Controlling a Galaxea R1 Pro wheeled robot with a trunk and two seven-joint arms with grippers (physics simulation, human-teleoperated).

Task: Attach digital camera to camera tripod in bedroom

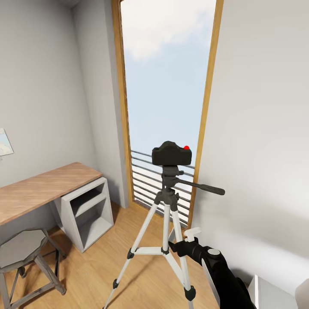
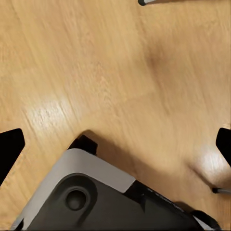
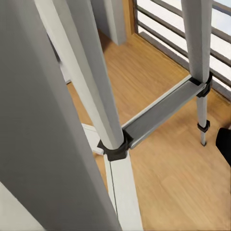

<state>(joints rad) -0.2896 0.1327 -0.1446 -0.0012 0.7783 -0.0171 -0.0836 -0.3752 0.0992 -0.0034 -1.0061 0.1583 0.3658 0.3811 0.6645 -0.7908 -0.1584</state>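
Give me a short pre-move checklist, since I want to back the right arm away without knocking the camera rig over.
1. Small black digital camera with red dot sits on the head of the silver-legged camera tripod: ok.
2. Camera locked to the head: cannot tell.
3. Tripod upright, legs spread on the light wood plank floor: ok.
4. Right gripper clear of the tripod legs: not ok; it is close beside one leg, contact cannot be told.
5. Right gripper empty: cannot tell.
6. Long black pan handle free of the arm: ok.
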